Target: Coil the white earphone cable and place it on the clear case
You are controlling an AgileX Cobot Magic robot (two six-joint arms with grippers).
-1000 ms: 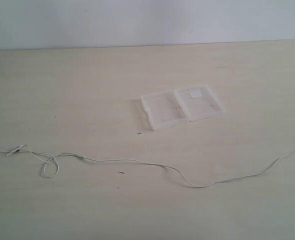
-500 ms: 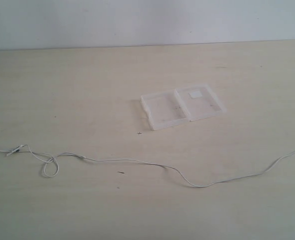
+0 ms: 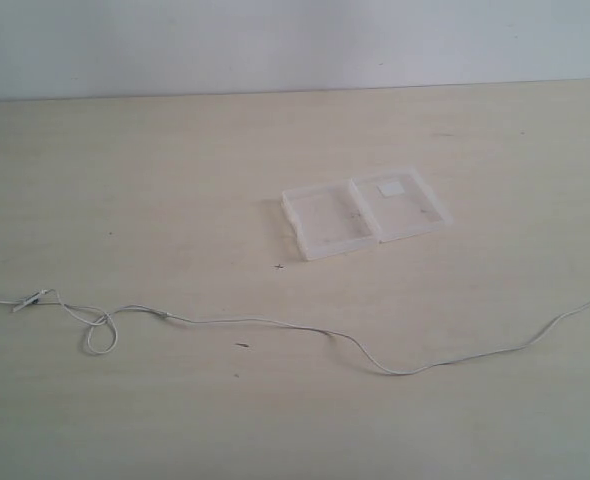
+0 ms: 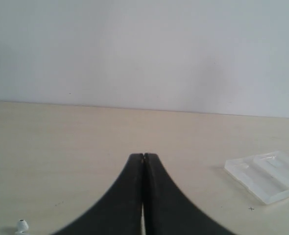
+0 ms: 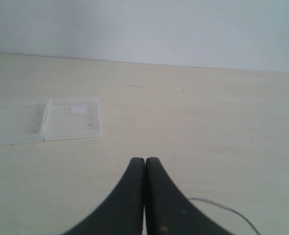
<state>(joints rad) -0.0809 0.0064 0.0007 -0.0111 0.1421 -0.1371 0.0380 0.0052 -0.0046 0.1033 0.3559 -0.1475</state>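
Note:
The white earphone cable [image 3: 275, 323] lies stretched across the front of the table from the left edge to the right edge, with a small loop [image 3: 100, 335] near its left end. The clear case [image 3: 363, 212] lies open and flat behind it, right of centre, a white patch on its right half. Neither arm shows in the exterior view. My left gripper [image 4: 143, 155] is shut and empty; an earbud [image 4: 21, 225] and the clear case [image 4: 267, 176] appear in its view. My right gripper [image 5: 145, 159] is shut and empty, with the cable [image 5: 228, 209] beside it and the clear case [image 5: 71, 118] farther off.
The pale wooden table [image 3: 175, 180] ends at a white wall [image 3: 275, 40] behind. A small dark fleck [image 3: 243, 345] lies just in front of the cable.

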